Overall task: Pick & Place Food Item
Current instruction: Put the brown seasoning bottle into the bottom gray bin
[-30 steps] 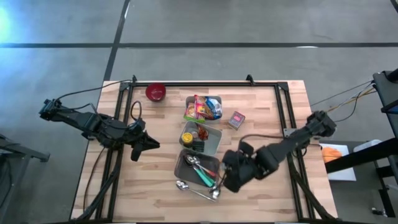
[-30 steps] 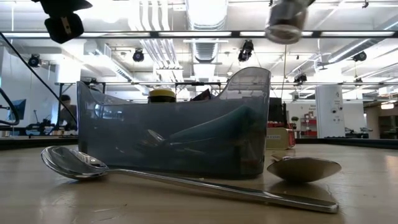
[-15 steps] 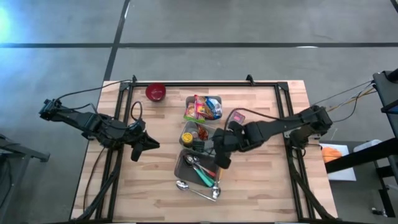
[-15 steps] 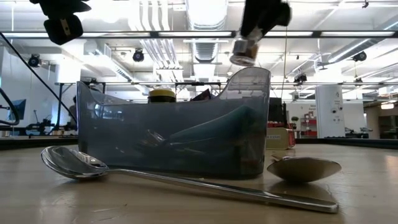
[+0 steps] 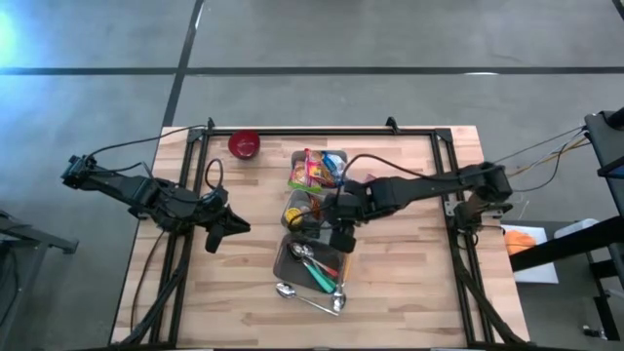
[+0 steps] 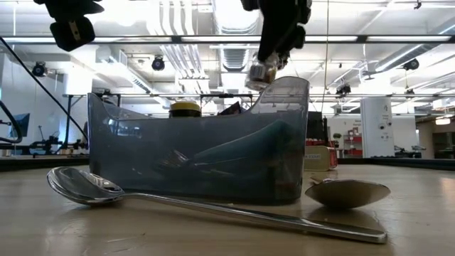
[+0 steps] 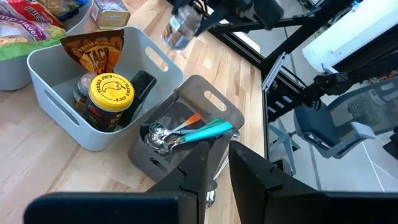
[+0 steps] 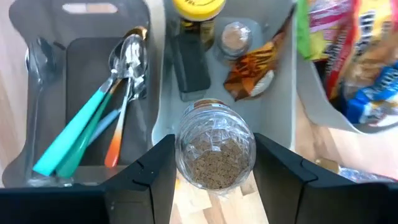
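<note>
A glass jar (image 8: pixel 214 155) of brown granules hangs in my right gripper (image 8: pixel 214 149), which is shut on it. In the high view the jar (image 5: pixel 341 237) is over the near right corner of the middle grey bin (image 5: pixel 343 207), beside the cutlery tray (image 5: pixel 292 255). In the low view the jar (image 6: pixel 261 71) is above the tray's wall. The bin holds a yellow-lidded jar (image 8: pixel 198 7), a dark packet, a brown packet and a small spice jar. My left gripper (image 5: pixel 239 226) waits shut over the table's left side, holding nothing. My right gripper pinches the jar by two opposite sides (image 8: pixel 180 158) between its two fingers (image 8: pixel 146 174). The fingers come from above, slanting down. The jar is lifted clear of bin and tray and hangs tilted below the fingers (image 6: pixel 281 32).
A far bin (image 5: pixel 337 156) holds bright snack packets. A red bowl (image 5: pixel 244 144) sits at the far left. Two spoons (image 6: pixel 85 185) lie on the wood in front of the cutlery tray. Black frame rails (image 5: pixel 444 166) run along the table's sides.
My right gripper has swung from beside the cutlery tray's right side toward the table's far edge and a little left, rolling its wrist, and now stands over the middle bin's corner. The jar has gone with it, lifted clear all the while.
</note>
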